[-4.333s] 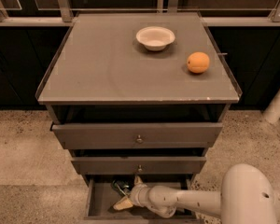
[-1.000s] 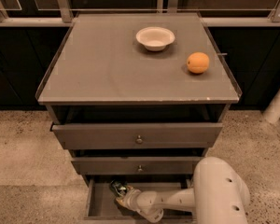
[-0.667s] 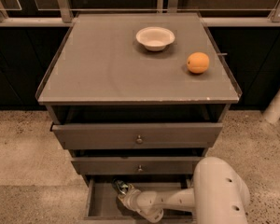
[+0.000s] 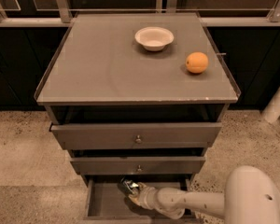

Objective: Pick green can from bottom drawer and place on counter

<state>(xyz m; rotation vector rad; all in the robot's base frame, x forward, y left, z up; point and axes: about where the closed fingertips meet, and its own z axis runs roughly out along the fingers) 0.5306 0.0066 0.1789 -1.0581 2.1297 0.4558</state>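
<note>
I see my gripper [image 4: 132, 193] inside the bottom drawer [image 4: 102, 204], towards its far edge, its jaws pinching the green can [image 4: 127, 186].

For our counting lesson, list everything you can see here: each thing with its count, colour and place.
counter: one, grey-brown, top of the cabinet.
bowl: one, white, on the counter near the back.
orange: one, orange, on the counter, right of the bowl.
drawers: three, grey-brown, under the counter; the bottom drawer is pulled out furthest.
can: one, shiny dark green, in the bottom drawer.
arm: one, white, reaching in from the lower right.
gripper: one, pale, inside the bottom drawer at the can.
</note>
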